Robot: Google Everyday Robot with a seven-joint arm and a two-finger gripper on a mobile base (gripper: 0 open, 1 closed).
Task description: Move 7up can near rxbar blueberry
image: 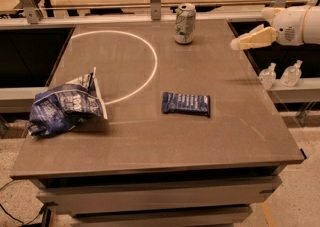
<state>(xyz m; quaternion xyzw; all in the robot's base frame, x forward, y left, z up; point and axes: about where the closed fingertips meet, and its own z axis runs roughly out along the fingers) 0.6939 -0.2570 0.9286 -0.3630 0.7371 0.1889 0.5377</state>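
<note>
The 7up can (184,23) stands upright at the far edge of the grey table, silver-white with green markings. The rxbar blueberry (186,104) lies flat near the table's middle, a dark blue wrapper with pale lettering, well in front of the can. My gripper (241,42) comes in from the right on a white arm (296,24). It hovers above the table's right edge, to the right of the can and apart from it. It holds nothing.
A puffy blue-and-white chip bag (65,105) lies at the table's left. A white circle (148,56) is marked on the table top (150,136). Two small clear bottles (280,75) stand on a ledge to the right. A cluttered desk lies behind.
</note>
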